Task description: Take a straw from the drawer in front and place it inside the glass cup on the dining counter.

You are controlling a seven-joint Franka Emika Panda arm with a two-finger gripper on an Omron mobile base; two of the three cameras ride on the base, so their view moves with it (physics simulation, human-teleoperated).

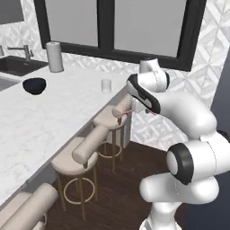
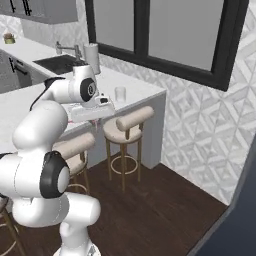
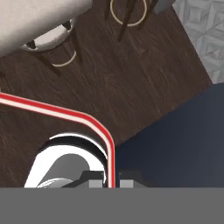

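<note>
Hand view gives you the clearest look at the grip: the straw [image 3: 89, 119] runs up from between the two dark fingertips [image 3: 95, 183], bends, and sweeps off to the left edge as a red-and-white band. The fingers are pressed close on either side of it, pinching its lower end, so the gripper [image 3: 110, 183] has it. Behind it you see dark wood floor [image 3: 131, 83] and the legs and foot rings of a bar stool [image 3: 48, 39].

Left base view shows you the arm raised beside the near right end of the dining counter [image 1: 49, 112], with the wrist over the stools. A thin red line at the hand is the straw [image 1: 130, 110], though it is small there and you cannot make out how it is held. The glass cup [image 1: 106, 86] stands upright on the counter near its far right corner, left of the hand and apart from it. Further left on the counter you have a dark blue bowl [image 1: 34, 85] and, beyond it, a paper towel roll [image 1: 55, 57] next to the sink [image 1: 18, 65].

Right base view places the hand just off the counter's edge, above a beige stool [image 2: 127, 125], with the glass cup [image 2: 120, 94] on the counter just beyond the hand. The straw is not in the cup.
</note>
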